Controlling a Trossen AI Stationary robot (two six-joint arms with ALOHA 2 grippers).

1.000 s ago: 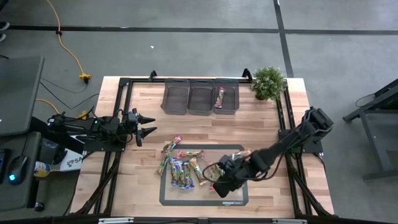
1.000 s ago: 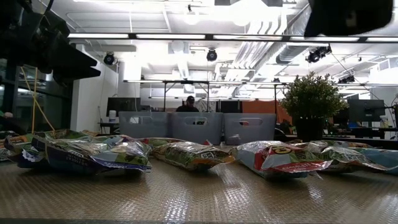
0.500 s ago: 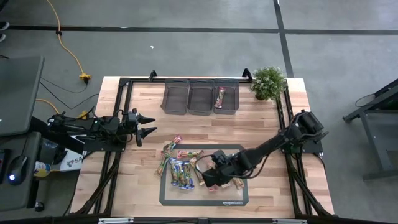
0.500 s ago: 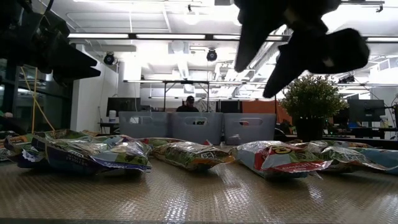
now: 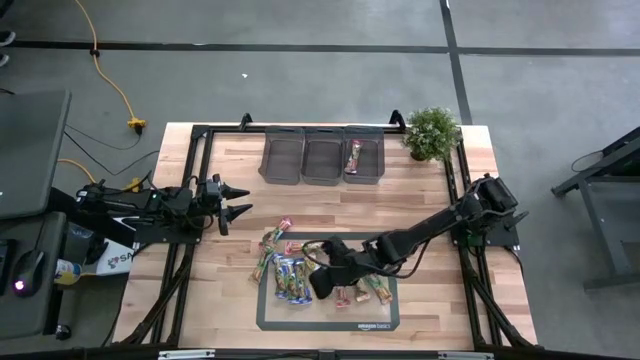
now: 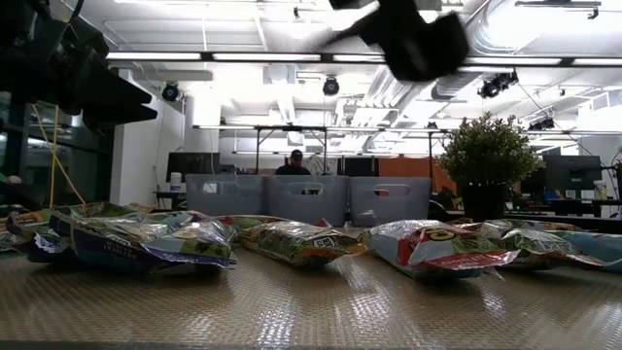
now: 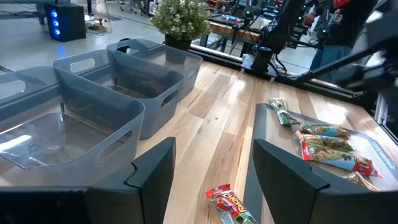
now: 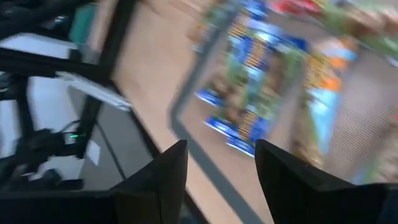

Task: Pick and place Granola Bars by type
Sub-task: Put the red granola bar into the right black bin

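The right gripper [image 5: 322, 283] is hanging over the dark mat [image 5: 375, 318] at the near middle of the counter [image 5: 420, 190], well above the heap of Granola Bars [image 5: 291, 277]. Its fingers are standing apart with nothing between them; its own wrist view is looking down past them onto blue and green wrappers, though that view is smeared and which bar lies nearest is hard to say. The arm is reaching in from the counter's right side, stretched across the mat.

The bars are lying mostly on the mat's left half, with a few spilling off its far-left corner onto the wood. From counter height they are showing as a row of crinkled shiny packets.

Three grey bins [image 5: 322, 157] are sitting side by side at the far edge of the counter. The right one is holding a single red-wrapped bar [image 5: 354, 156]; the other two are looking bare inside. A small potted plant [image 5: 431, 132] is standing just right of them.

The left gripper [image 5: 238, 199] is waiting over the counter's left edge, fingers spread and holding nothing, pointing right across the counter, between the bins and the mat.
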